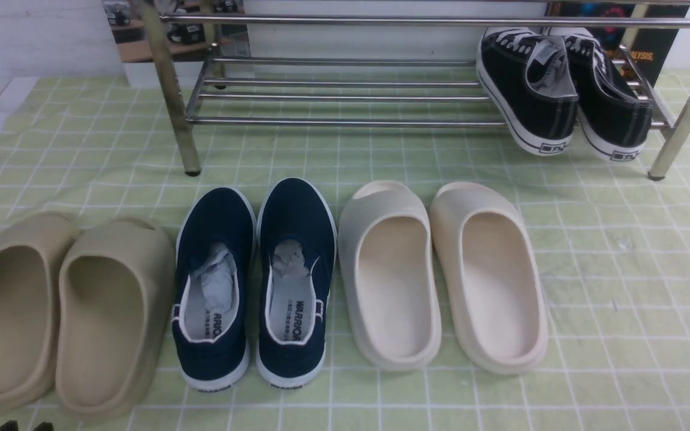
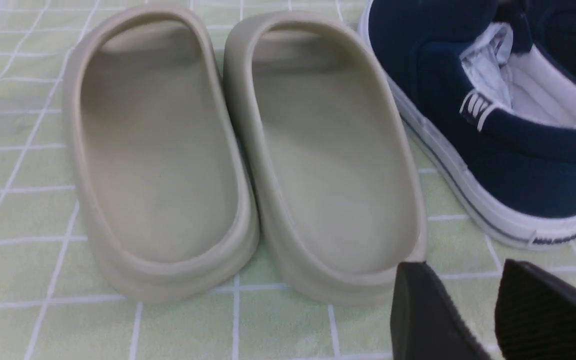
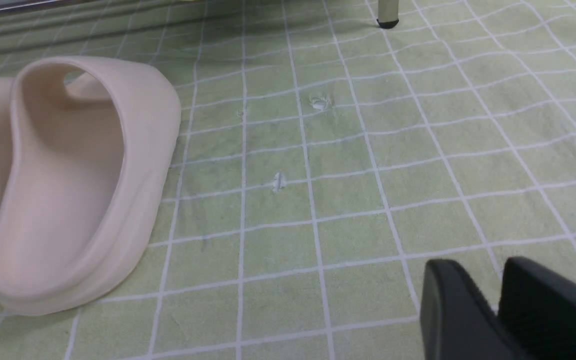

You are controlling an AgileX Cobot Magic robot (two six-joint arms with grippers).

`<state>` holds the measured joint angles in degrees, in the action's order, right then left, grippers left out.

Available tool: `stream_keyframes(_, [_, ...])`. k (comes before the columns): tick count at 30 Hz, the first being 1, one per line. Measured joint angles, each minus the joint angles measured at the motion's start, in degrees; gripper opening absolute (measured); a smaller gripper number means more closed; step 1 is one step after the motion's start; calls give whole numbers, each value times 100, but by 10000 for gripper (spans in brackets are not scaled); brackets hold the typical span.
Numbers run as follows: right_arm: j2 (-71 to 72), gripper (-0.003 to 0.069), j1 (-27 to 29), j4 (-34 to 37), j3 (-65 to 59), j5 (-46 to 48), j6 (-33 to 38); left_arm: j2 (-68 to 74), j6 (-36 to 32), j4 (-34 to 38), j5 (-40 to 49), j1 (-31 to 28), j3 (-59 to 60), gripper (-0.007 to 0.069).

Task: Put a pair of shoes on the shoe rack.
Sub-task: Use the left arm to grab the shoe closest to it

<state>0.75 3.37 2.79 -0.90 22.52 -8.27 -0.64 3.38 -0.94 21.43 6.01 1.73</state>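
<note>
The pair of shoes, two navy slip-ons with white soles, stands side by side on the green checked cloth, the left shoe (image 1: pixel 213 287) beside the right shoe (image 1: pixel 294 281), heels towards me. The chrome shoe rack (image 1: pixel 345 121) stands behind them at the back. My left gripper (image 2: pixel 463 267) hovers low near the front edge, open and empty, just behind the heels of the beige slides; only its tips (image 1: pixel 24 427) show in the front view. My right gripper (image 3: pixel 475 262) sits over bare cloth, its jaws narrowly open with nothing between them.
Two black lace-up sneakers (image 1: pixel 530 90) (image 1: pixel 611 102) sit on the rack's right end. Beige slides (image 1: pixel 9 311) (image 1: pixel 111 323) lie left of the navy pair, cream slides (image 1: pixel 390 281) (image 1: pixel 495 281) right of it. A rack leg (image 3: pixel 388 10) stands beyond the right gripper.
</note>
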Motion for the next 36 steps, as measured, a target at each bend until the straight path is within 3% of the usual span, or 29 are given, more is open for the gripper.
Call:
stream_keyframes(15, [0,204,0,0,0,0,0,0,52,12,-2444,0,0,239])
stream_keyframes(19, [0,208,0,0,0,0,0,0,671,135,-3535,0,0,239])
stream_keyframes(22, [0,210,0,0,0,0,0,0,1571,308,-4563,0,0,234])
stream_keyframes(24, [0,214,0,0,0,0,0,0,1918,381,-4915,0,-95,183])
stream_keyframes(27, [0,218,0,0,0,0,0,0,2019,403,-4258,0,-658,42])
stream_keyframes(28, [0,218,0,0,0,0,0,0,2026,408,-4177,0,-658,30])
stream_keyframes(29, [0,221,0,0,0,0,0,50,2026,407,-3432,0,-1074,-14])
stream_keyframes(33, [0,223,0,0,0,0,0,787,2026,341,-1467,0,-1932,-13])
stream_keyframes(36, [0,223,0,0,0,0,0,1646,2081,351,-845,0,-2064,-13])
